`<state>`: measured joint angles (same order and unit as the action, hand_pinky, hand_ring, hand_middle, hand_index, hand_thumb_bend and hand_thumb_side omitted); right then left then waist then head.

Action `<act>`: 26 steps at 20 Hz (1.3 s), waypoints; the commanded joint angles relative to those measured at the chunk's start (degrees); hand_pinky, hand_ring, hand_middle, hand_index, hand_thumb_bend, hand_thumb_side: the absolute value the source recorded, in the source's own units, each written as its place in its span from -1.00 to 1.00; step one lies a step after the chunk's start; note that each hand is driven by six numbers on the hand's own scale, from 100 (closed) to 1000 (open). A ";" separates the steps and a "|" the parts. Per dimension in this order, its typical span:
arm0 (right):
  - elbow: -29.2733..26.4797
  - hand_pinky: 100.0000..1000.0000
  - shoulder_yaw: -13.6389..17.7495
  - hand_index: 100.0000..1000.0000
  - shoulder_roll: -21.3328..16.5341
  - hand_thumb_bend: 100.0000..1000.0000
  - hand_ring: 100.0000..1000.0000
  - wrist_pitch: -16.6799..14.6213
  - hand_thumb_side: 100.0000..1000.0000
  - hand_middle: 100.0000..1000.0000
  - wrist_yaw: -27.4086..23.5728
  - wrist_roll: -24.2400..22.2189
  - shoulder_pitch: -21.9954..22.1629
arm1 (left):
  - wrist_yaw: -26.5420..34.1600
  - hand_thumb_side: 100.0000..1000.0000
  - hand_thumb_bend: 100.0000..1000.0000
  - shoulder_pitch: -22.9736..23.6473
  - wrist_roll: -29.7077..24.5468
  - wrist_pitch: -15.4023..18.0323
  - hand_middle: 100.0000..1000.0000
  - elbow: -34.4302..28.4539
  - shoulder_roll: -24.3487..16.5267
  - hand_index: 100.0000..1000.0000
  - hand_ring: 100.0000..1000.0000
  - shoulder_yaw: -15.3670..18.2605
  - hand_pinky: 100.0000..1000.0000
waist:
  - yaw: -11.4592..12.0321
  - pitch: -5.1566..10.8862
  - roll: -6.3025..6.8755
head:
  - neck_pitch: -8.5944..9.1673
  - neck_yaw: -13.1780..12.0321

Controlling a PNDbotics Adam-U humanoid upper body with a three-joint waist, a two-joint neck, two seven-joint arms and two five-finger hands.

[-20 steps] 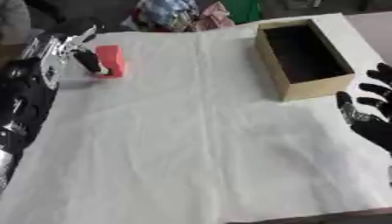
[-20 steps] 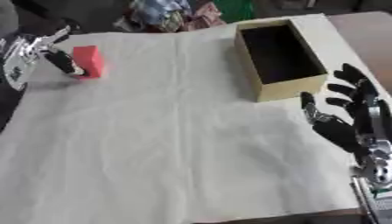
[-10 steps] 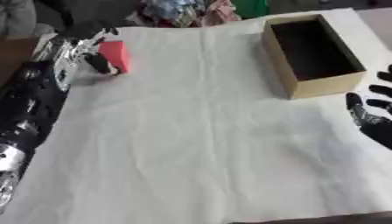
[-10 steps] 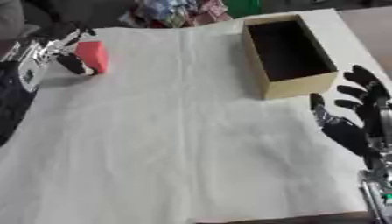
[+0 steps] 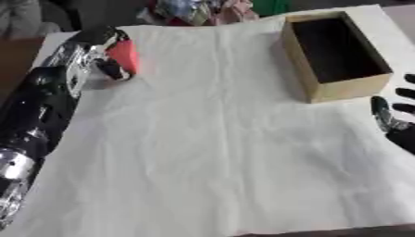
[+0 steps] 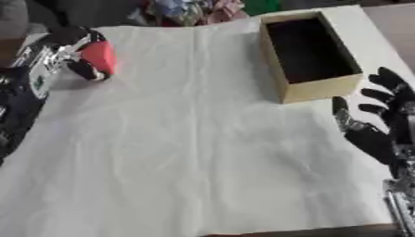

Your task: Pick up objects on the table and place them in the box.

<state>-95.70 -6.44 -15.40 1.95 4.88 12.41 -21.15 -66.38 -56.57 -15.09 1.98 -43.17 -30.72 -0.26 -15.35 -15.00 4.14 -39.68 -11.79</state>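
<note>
Two hands at work: one busy at ten o'clock, one idle at four o'clock.
Left hand (image 5: 91, 54): fingers and thumb curled round a red block (image 5: 124, 55) at ten o'clock on the table, the thumb dark against the block's near face.
Red block: held at the far left of the white cloth (image 5: 210, 139); whether it is lifted clear of the cloth cannot be told.
Right hand (image 6: 379, 129): resting at four o'clock by the cloth's right edge, fingers spread and straight, holding nothing.
Box (image 6: 311, 88): open, tan-walled, dark inside, at two o'clock, well apart from the block, just beyond the right hand.
Clutter (image 5: 207, 9): coloured items heaped at twelve o'clock past the cloth's far edge.
</note>
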 commanded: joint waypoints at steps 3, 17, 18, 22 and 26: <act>-0.73 0.37 0.04 0.86 -0.58 -0.45 0.58 -0.15 -0.85 0.65 -0.12 0.23 -0.53 | -0.85 -0.83 -0.41 -0.89 1.41 -0.61 -0.16 -0.87 -1.23 0.60 0.31 0.04 0.56 | 0.26 1.26 -0.21 | -0.50 -0.19; -0.28 0.38 0.04 0.86 -0.32 -0.44 0.58 -0.27 -0.86 0.64 0.39 0.19 0.38 | 1.20 -0.86 -0.50 -4.90 3.14 1.51 -0.26 -8.48 -1.23 0.56 0.22 -2.71 0.52 | 1.31 3.48 -0.31 | -0.90 -0.07; -0.26 0.38 -0.01 0.86 -0.26 -0.43 0.58 -0.27 -0.86 0.64 0.42 0.12 0.36 | 1.27 -0.86 -0.50 -5.37 3.17 1.77 -0.26 -9.19 -0.80 0.56 0.22 -3.12 0.52 | 1.31 3.60 -0.33 | -0.92 -0.12; -0.25 0.38 -0.50 0.86 0.17 -0.43 0.58 -0.37 -0.87 0.64 0.52 -0.42 -0.06 | 1.80 -0.87 -0.51 -7.17 3.16 2.80 -0.25 -11.24 2.02 0.56 0.22 -4.56 0.52 | 0.87 4.00 -0.39 | -0.90 -0.63; -0.22 0.37 -1.30 0.86 0.66 -0.43 0.58 -0.42 -0.87 0.63 0.46 -1.29 -0.49 | 2.38 -0.88 -0.54 -8.86 4.00 3.60 -0.26 -12.12 5.91 0.55 0.20 -5.56 0.51 | -0.07 4.21 -0.52 | -0.80 -2.13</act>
<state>-95.36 -7.61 -14.51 1.66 5.01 11.49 -20.73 -64.38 -63.82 -11.41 5.18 -53.85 -24.92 -5.64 -15.51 -11.97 4.06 -40.23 -13.35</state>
